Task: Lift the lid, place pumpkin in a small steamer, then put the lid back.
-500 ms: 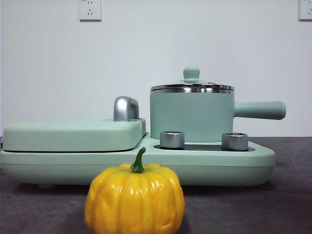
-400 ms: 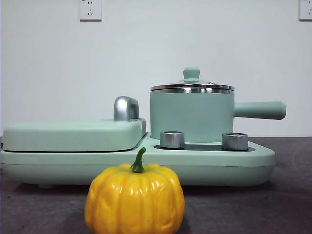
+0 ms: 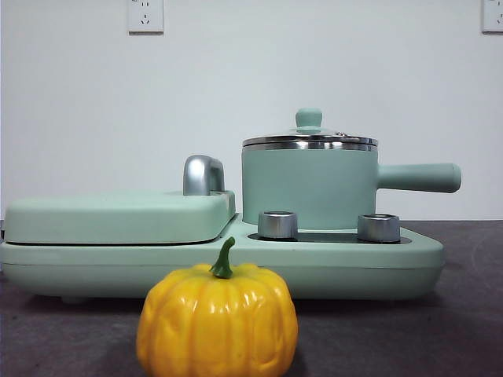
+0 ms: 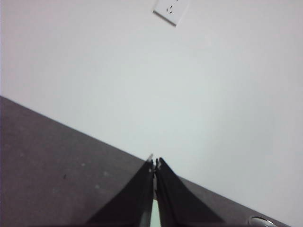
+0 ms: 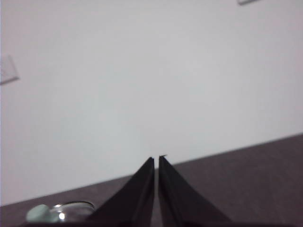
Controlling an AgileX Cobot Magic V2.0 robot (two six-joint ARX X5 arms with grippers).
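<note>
A glossy yellow-orange pumpkin [image 3: 218,320] with a green stem sits on the dark table at the front. Behind it the small steamer [image 3: 309,187], mint green with a long side handle [image 3: 418,177], stands on the appliance base. The lid [image 3: 310,137] with its mint knob rests on the steamer's steel rim. The lid [image 5: 64,211] also shows far off in the right wrist view. My left gripper [image 4: 155,163] is shut and holds nothing, aimed at the wall. My right gripper [image 5: 156,160] is shut too, away from the objects. Neither arm shows in the front view.
A wide mint-green appliance base [image 3: 409,263] with two silver knobs [image 3: 277,225] spans the table. A flat mint griddle cover [image 3: 118,216] with a chrome handle [image 3: 203,174] takes its left half. Wall sockets [image 3: 145,16] hang on the white wall behind.
</note>
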